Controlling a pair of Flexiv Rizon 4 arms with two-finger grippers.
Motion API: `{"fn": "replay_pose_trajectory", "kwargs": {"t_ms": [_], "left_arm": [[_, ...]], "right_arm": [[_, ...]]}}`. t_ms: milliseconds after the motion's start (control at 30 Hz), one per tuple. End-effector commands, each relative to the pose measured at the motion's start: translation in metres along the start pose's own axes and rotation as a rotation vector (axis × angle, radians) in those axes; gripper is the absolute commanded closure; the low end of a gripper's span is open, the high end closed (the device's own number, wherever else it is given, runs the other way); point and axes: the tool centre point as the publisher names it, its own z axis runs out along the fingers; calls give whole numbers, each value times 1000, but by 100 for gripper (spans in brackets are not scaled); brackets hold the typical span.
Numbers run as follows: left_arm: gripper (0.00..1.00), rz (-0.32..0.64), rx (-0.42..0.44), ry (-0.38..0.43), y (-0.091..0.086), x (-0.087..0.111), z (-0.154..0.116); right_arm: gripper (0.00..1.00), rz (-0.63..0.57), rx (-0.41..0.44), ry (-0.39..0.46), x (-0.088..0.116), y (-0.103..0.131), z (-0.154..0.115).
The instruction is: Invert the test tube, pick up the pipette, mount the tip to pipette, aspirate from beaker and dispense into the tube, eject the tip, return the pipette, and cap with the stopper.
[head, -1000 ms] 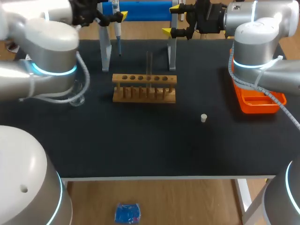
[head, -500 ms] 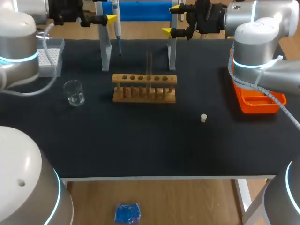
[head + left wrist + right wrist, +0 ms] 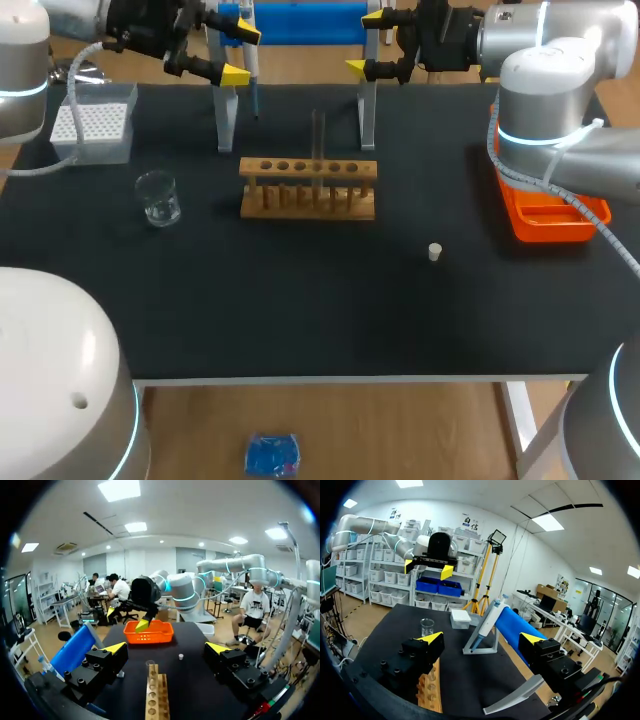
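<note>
Both the left gripper [image 3: 242, 52] and right gripper [image 3: 366, 43] gape wide, empty, at the far edge; the left should straddle the pipette [image 3: 252, 88] squarely before closing.

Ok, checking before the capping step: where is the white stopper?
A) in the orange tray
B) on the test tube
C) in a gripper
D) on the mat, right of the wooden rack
D: the stopper lies on the mat, between the wooden rack and the orange tray.
</note>
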Motion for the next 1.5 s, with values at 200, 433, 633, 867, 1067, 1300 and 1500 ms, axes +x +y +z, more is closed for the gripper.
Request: {"fn": "replay_pose_trajectory", "kwargs": {"t_ms": [200,433,633,867,1067,1300,1500], "left_arm": [[0,-98,-48,-355,24,22,30],[0,-106,-105,-422,35,22,33],[0,-131,-73,-482,48,21,32],[0,-171,-59,-514,65,10,39],[0,-184,-54,-518,74,3,45],[0,-174,-80,-513,70,2,44],[0,-186,-89,-514,70,2,44]], "right_arm": [[0,0,1,0,0,0,0],[0,0,1,0,0,0,0],[0,0,1,0,0,0,0],[0,0,1,0,0,0,0],[0,0,1,0,0,0,0],[0,0,1,0,0,0,0],[0,0,1,0,0,0,0]]}}
